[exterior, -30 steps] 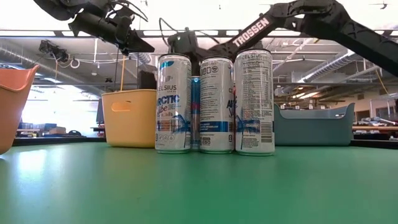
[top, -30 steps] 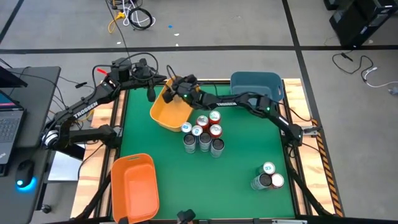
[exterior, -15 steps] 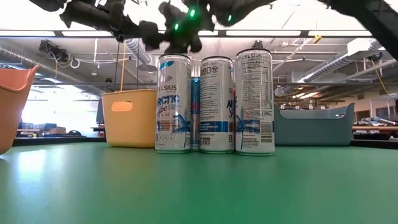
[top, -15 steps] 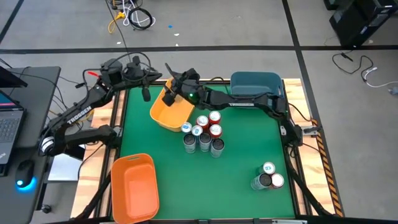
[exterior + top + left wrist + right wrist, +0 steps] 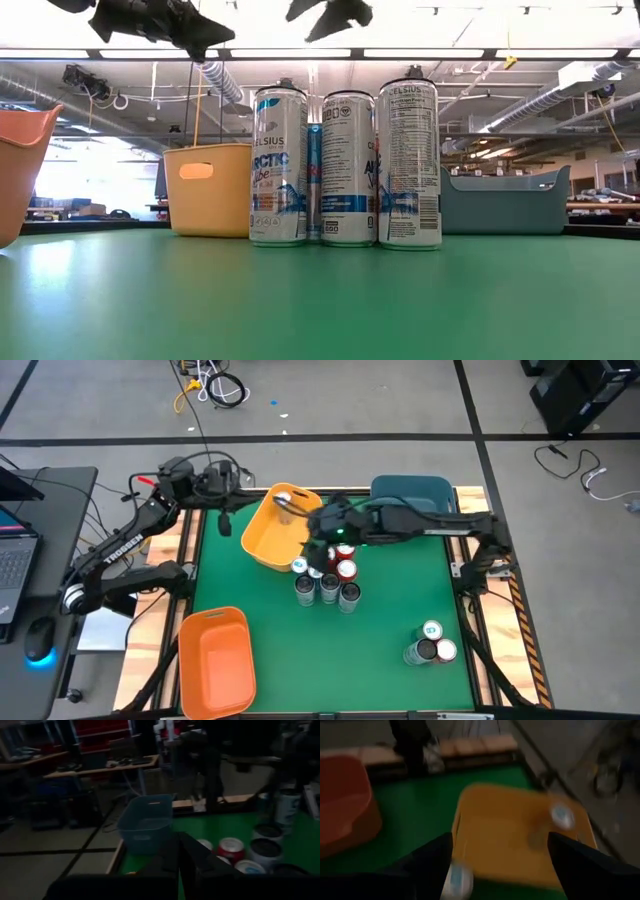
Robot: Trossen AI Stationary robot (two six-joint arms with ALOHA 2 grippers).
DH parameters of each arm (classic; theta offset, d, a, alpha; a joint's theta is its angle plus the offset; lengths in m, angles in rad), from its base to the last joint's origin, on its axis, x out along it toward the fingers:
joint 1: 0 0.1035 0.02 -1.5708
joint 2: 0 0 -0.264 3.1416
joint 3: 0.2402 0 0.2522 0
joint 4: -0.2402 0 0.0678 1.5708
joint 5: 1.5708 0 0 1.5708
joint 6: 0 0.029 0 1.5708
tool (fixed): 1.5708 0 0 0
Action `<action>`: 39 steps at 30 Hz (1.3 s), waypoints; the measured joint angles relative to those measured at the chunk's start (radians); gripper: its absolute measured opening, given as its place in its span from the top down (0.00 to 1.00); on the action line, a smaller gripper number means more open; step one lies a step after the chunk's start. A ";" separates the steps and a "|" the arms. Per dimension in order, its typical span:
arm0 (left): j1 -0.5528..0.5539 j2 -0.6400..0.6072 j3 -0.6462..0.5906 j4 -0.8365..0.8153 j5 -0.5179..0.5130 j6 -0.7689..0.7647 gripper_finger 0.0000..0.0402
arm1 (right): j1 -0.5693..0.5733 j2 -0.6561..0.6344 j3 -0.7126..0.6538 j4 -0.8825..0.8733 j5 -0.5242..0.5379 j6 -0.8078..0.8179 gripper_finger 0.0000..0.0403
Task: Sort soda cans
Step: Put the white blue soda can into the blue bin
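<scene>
Can dropped into yellow bin, right gripper withdrawn beside it

It was an open industrial lab: bare ceiling ducts ran overhead, loose cables lay on concrete floor, far beyond the left claw.

Both arms are matte black, built of slim jointed links. The left arm carries white "TROSSEN" lettering and loose black cables. The right arm shows small green lights near its wrist.

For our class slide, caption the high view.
Open right tool beside yellow plastic bin holding one silver can; clustered cans wait.
</scene>
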 joint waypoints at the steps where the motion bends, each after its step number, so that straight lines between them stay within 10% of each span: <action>1: -0.004 0.000 0.000 0.000 0.007 -0.001 0.99 | -0.003 -0.021 0.000 -0.054 -0.009 0.029 0.22; 14: -0.039 0.001 -0.069 0.046 0.007 -0.019 0.99 | 0.061 -0.171 0.000 -0.398 -0.154 0.150 0.21; 39: -0.052 0.001 -0.129 0.094 0.006 -0.045 0.99 | 0.242 -0.069 -0.211 -0.418 -0.071 0.430 0.12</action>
